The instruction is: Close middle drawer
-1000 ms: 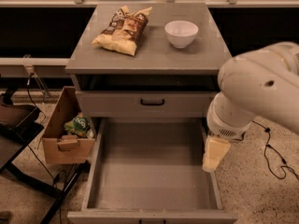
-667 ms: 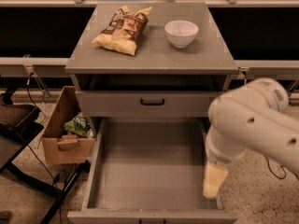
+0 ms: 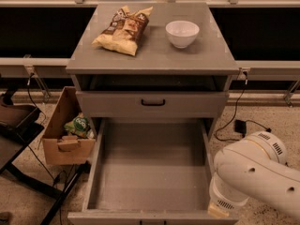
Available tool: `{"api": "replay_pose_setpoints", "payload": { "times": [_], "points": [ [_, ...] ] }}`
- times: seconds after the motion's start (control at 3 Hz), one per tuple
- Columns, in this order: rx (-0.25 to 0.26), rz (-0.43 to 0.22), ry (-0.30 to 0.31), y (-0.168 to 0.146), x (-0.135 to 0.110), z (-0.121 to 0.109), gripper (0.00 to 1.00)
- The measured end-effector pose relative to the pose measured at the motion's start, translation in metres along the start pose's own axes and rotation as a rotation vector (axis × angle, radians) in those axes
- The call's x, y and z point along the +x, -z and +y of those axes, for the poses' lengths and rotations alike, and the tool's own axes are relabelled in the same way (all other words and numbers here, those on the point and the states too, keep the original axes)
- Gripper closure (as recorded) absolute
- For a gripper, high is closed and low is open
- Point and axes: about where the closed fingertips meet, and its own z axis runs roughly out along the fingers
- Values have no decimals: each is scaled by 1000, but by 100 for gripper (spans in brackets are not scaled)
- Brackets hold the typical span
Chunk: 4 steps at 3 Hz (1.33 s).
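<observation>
The middle drawer [image 3: 150, 163] is a wide grey box with nothing inside, pulled far out of the grey cabinet [image 3: 152, 55]. Its low front panel [image 3: 140, 217] runs along the bottom edge of the view, and its handle is hardly visible there. Above it, the upper drawer front [image 3: 152, 104] with a black bar handle is closed. My gripper [image 3: 215, 211] is at the lower right, at the drawer's front right corner, just outside the right wall. The white arm [image 3: 258, 172] hides most of it.
A chip bag [image 3: 123, 29] and a white bowl [image 3: 182, 33] sit on the cabinet top. An open cardboard box [image 3: 63, 135] holding a green packet stands on the floor to the left, beside black stand legs [image 3: 28, 182]. A cable and plug [image 3: 241, 125] lie on the floor to the right.
My arm has moved down and toward the camera along the drawer's right side, from mid-wall to the front right corner. The drawer is still as far out as before.
</observation>
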Motion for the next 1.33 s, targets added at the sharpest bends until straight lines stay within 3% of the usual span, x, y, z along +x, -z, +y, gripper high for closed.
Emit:
{"api": "replay_pose_setpoints", "payload": {
  "times": [0.67,1.0,1.33],
  "points": [
    [1,0,2,0,0,0,100],
    [1,0,2,0,0,0,100],
    [-40,7,12,-17,9,36,100]
  ]
}}
